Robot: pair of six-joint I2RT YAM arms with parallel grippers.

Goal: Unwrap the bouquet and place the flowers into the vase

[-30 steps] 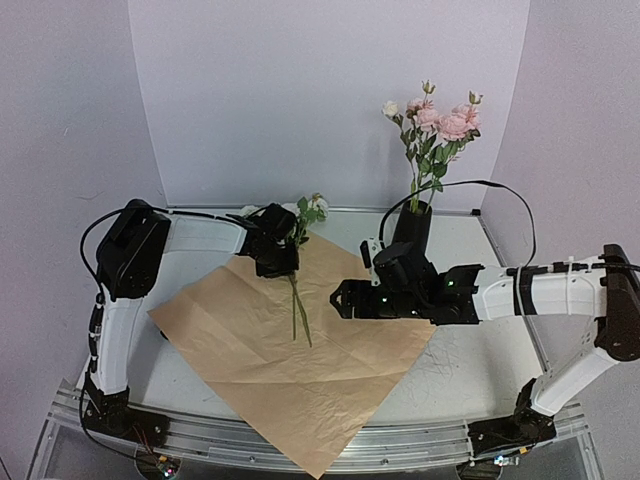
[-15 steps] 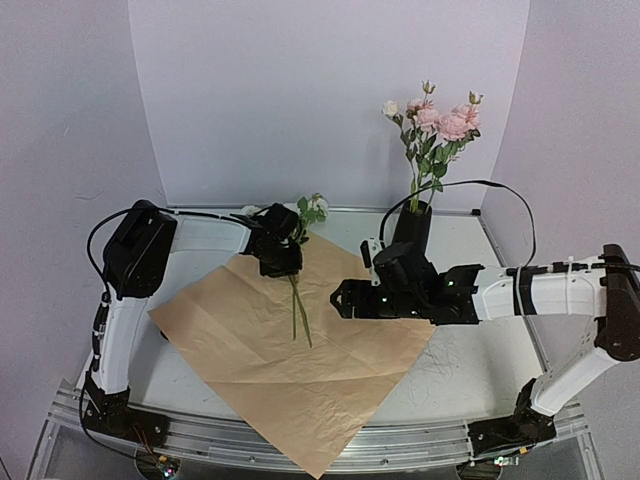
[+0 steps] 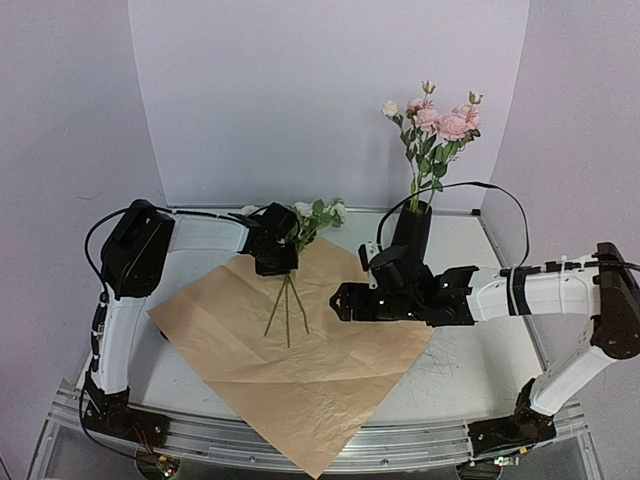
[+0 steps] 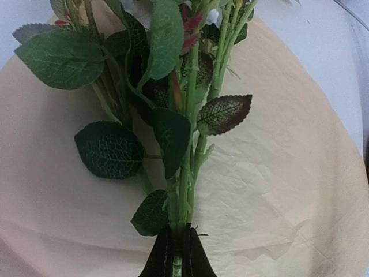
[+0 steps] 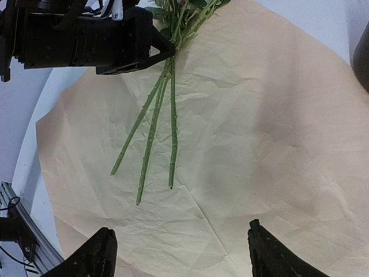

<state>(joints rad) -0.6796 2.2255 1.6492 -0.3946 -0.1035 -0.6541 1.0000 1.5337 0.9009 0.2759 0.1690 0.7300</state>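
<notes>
At centre left of the top view, left claw point(image 3: 284, 268): clenched on the stems of the three loose flowers point(image 3: 288, 308), just below their leaves; in the left wrist view its dark tips pinch the green stems at the bottom edge.
Three loose flowers: leaves and pale blooms point to the upper right of the claw. The bare stems fan out below it, toward the lower middle of the frame, over the paper sheet point(image 3: 300, 385). Whether the stem ends touch the sheet I cannot tell.
Right claw point(image 3: 341, 300): released, jaws wide apart. It sits right of centre, low over the sheet's right part and well apart from the stems; in the right wrist view both black fingers point(image 5: 99, 255) frame the lower edge with only paper between them.
Vase point(image 3: 412, 228): upright at upper right of centre, beyond the sheet's far right edge.
Vase flowers point(image 3: 440, 125): pink and white blooms standing in the vase, high against the white back wall.
In the way: the right arm crosses in front of the vase's foot and hides it.
Paper sheet: tan, creased, spread flat as a diamond on the white tabletop point(image 3: 480, 375); its near corner overhangs the front rail.
Cable point(image 3: 505, 200): black, looping above the right forearm.
</notes>
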